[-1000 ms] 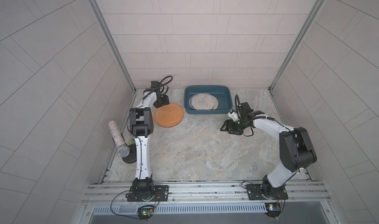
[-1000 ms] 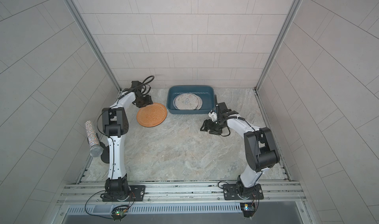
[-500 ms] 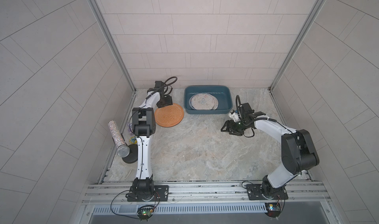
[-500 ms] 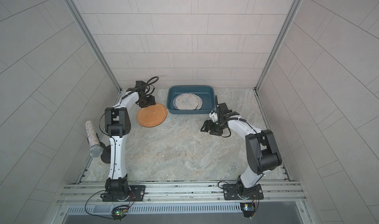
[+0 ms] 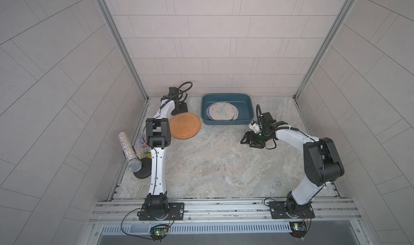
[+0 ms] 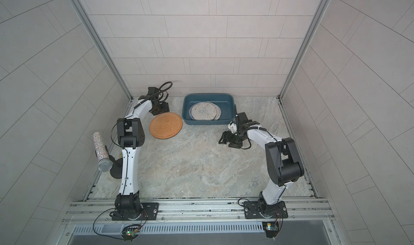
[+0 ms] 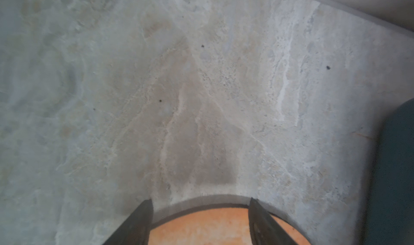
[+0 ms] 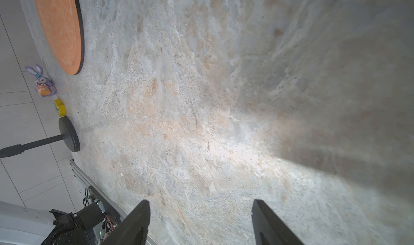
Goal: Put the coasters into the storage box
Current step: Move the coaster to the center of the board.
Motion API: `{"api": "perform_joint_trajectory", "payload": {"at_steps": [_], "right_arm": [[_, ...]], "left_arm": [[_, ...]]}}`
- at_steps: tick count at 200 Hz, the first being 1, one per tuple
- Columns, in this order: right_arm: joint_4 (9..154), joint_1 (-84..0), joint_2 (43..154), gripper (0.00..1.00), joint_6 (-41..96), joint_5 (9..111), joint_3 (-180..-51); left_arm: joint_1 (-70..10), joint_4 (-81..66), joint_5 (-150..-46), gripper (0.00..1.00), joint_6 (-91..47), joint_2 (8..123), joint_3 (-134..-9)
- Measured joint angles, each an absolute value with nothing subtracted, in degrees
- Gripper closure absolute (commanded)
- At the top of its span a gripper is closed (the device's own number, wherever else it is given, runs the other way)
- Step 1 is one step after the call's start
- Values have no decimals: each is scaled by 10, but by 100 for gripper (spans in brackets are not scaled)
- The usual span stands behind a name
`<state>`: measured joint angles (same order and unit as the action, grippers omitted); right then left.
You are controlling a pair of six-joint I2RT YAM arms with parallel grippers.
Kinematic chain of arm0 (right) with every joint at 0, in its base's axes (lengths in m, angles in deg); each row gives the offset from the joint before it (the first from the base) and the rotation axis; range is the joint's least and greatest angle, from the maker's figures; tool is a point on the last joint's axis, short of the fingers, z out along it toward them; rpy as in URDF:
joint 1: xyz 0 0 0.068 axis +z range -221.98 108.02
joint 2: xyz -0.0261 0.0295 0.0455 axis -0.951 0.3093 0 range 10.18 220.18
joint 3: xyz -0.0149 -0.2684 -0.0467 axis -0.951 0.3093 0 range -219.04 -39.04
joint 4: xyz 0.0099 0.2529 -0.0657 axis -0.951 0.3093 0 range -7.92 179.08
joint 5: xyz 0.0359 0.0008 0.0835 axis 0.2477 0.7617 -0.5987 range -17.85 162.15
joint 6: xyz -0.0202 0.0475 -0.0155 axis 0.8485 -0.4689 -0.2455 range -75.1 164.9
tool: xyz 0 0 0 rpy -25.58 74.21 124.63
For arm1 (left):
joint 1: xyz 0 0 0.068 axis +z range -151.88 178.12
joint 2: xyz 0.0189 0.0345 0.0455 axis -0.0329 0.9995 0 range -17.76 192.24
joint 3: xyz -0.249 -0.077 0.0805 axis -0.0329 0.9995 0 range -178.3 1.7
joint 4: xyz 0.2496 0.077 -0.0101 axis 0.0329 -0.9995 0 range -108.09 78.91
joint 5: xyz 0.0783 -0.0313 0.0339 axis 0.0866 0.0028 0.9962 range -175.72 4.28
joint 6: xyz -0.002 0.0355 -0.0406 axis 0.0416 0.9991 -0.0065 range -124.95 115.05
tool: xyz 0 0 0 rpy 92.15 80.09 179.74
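Since a second ago my left gripper point(image 7: 199, 200) has edged toward the storage box point(image 5: 226, 122) and spread wider. It holds nothing, with its fingers apart over the rim of the orange coaster point(image 5: 184, 125) on the tabletop point(image 5: 224, 161). My right gripper point(image 8: 200, 201) hangs open and empty. Printed coasters point(image 5: 221, 111) lie inside the storage box.

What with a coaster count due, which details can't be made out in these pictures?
Both top views: the stacked coasters in the storage box; the top one covers the rest, count unclear.
Left wrist view: the orange coaster is cut off by the frame edge; contact with the fingers unclear.
Left wrist view: the storage box is blurred and cut off at the edge.
In a top view: the purple bunny sits mostly behind the left arm.
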<state>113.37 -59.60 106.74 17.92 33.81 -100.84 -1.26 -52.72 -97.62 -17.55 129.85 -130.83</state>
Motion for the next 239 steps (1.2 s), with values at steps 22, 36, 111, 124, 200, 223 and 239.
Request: {"api": "perform_joint_trajectory", "payload": {"at_steps": [22,36,111,124,200,223,239], "right_arm": [[1134,-596,1070,25,179,337,-1011],[1134,-596,1070,25,179,337,-1013],[1134,-596,1067,25,179,335,-1013],[1134,-596,1062,25,179,335,-1012],[1133,-596,1008,25,179,327,-987],[1133,-596,997,25,179,325,-976],[1133,-596,992,24,180,324,-969]], "left_arm": [[-13,-550,-977,27,-174,1310,-1331],[-13,-563,-975,27,-173,1311,-1337],[-20,-597,-981,31,-149,1284,-1296],[-25,-610,-982,32,-139,1268,-1272],[-79,-634,-999,33,-129,1162,-1095],[-105,-631,-998,33,-135,1118,-1021],[-119,-622,-998,33,-144,1084,-963]]}}
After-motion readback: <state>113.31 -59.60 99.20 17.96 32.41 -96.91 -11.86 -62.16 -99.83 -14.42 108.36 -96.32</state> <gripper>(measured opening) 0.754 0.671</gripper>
